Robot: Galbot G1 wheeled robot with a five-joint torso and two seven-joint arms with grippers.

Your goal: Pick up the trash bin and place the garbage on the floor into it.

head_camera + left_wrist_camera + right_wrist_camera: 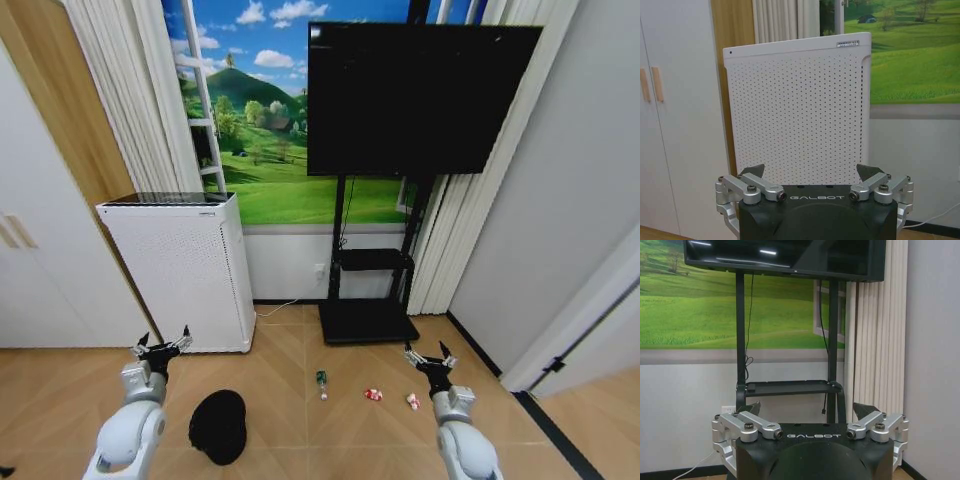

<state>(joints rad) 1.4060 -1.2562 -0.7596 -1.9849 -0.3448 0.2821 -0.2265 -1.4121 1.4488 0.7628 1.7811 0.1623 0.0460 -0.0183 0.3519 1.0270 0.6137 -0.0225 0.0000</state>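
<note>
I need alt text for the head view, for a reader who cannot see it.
A small round black plastic trash bin stands on the tan parquet floor beside a little green bottle and two red-and-white wrappers. The open left gripper and open right gripper are raised, empty, before a white perforated cabinet and a black TV stand, respectively.

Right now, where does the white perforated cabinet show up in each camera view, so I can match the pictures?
Head view: the white perforated cabinet stands left of centre against the wall, beyond the left gripper.
Left wrist view: its dotted front rises straight ahead, above the open left gripper.
Right wrist view: not in it; that camera faces the TV stand.
Shared landmark: the green meadow mural behind both.
</note>
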